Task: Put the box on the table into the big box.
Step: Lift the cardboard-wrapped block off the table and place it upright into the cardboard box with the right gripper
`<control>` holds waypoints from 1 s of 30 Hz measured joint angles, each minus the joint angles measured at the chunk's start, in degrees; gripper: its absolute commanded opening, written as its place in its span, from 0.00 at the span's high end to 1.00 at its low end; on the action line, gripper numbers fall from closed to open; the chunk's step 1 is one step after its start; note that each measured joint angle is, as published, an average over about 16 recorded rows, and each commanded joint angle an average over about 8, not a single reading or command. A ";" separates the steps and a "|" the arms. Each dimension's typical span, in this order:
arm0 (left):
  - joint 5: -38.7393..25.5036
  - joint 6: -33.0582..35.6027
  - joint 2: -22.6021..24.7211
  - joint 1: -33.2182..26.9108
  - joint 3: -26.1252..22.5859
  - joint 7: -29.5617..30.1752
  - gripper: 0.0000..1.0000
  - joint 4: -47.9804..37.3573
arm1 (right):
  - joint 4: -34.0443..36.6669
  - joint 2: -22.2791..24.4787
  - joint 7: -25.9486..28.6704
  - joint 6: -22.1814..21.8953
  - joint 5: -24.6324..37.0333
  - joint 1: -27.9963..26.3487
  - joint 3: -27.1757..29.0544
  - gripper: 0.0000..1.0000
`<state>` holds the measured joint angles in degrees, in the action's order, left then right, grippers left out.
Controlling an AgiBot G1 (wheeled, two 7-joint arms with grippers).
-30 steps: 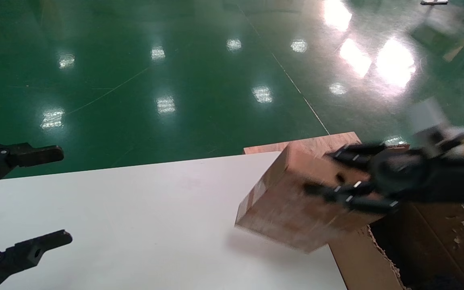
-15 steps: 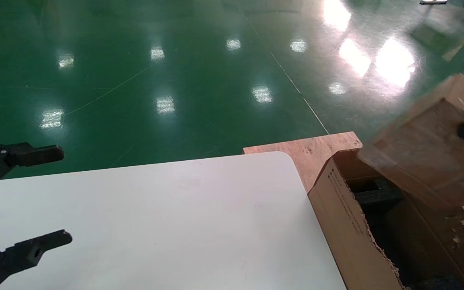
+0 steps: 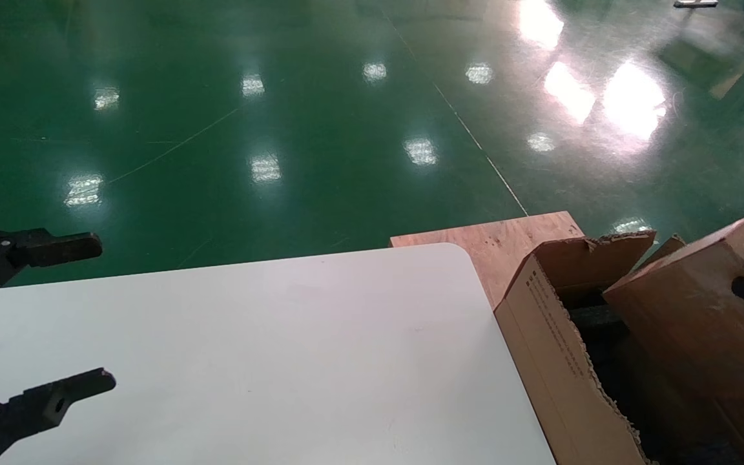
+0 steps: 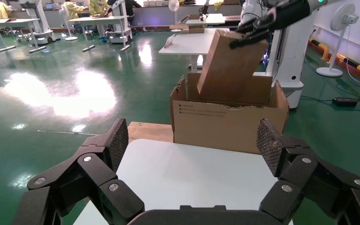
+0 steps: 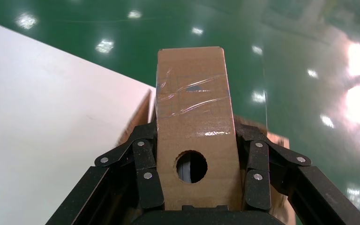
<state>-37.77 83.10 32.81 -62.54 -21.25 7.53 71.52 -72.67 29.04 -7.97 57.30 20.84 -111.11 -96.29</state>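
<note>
Floor: glossy green floor (image 3: 281,97), ceiling lights reflected in it.
Counter: white counter (image 3: 268,361), rounded far corner, nothing lying on it.
Plywood: bare plywood board (image 3: 495,242) just past that corner.
Big box: big box (image 3: 559,361) against the counter's right edge, flaps ragged, black print on the side facing the counter, dark foam inside.
Box: box (image 5: 194,117) off the counter, tilted, lower end dipped into the big box's opening, upper end sticking out above the flaps. Tape across its face, round hole near the grip.
Right hand: right hand (image 5: 196,180) clamped on both sides of the box, over the big box.
Left hand: left hand (image 4: 192,154) parked over the counter's left edge, fingers spread wide, holding nothing.
</note>
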 measured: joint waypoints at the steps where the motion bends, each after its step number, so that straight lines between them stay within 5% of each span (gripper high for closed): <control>1: 0.00 0.00 0.00 0.00 0.00 0.00 0.00 0.00 | 0.60 0.15 -0.77 -0.51 -0.69 -1.25 -2.05 1.00; 15: 0.00 0.00 0.00 0.00 0.00 0.00 0.00 0.00 | 15.62 -0.26 -7.70 0.64 -6.32 -14.85 -19.60 1.00; 30: 0.00 0.00 0.00 0.00 -0.01 0.00 0.00 0.00 | 33.61 -3.33 -7.12 6.42 -9.30 -31.92 -35.19 1.00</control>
<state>-37.76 83.10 32.81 -62.54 -21.26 7.53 71.52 -39.07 25.70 -15.09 63.73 11.54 -143.04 -131.48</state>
